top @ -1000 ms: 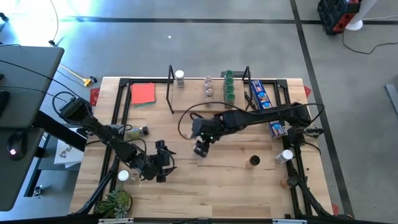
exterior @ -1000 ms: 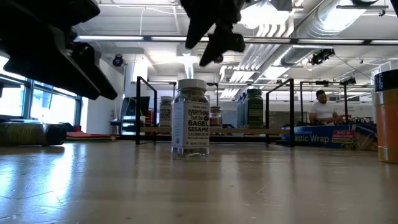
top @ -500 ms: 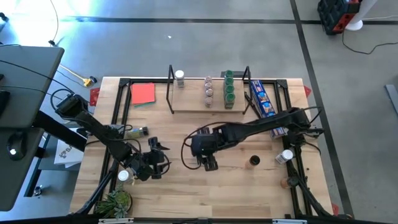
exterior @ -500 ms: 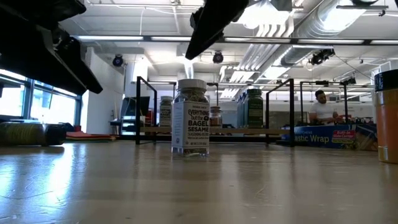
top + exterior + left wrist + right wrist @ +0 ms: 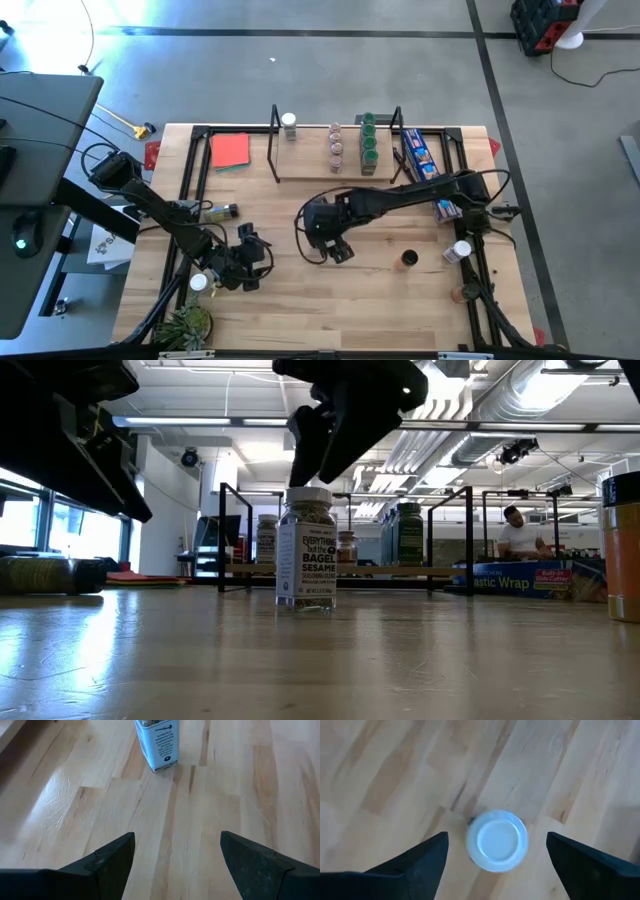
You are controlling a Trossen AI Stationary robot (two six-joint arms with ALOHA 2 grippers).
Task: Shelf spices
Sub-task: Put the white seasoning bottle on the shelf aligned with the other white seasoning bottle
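Observation:
A clear spice jar with a white cap and a blue-and-white label stands upright on the table near its middle. My right gripper hangs open just above it, one finger to each side of the cap, touching nothing. In the high view that gripper hides the jar. My left gripper is open low over the table, left of the jar, which shows ahead of it. The shelf at the far side carries several jars: one white-capped and some green-capped.
More jars stand or lie about: one on its side at the left, a white-capped one by the left arm, a dark-capped one, and a white-capped one at the right. Blue packages, a red card and a plant are there too.
My right gripper has moved a little toward the table's near edge and has come down from higher up to just above the jar's cap, staying open. My left gripper has drawn back slightly toward the table's left. The jar has not moved.

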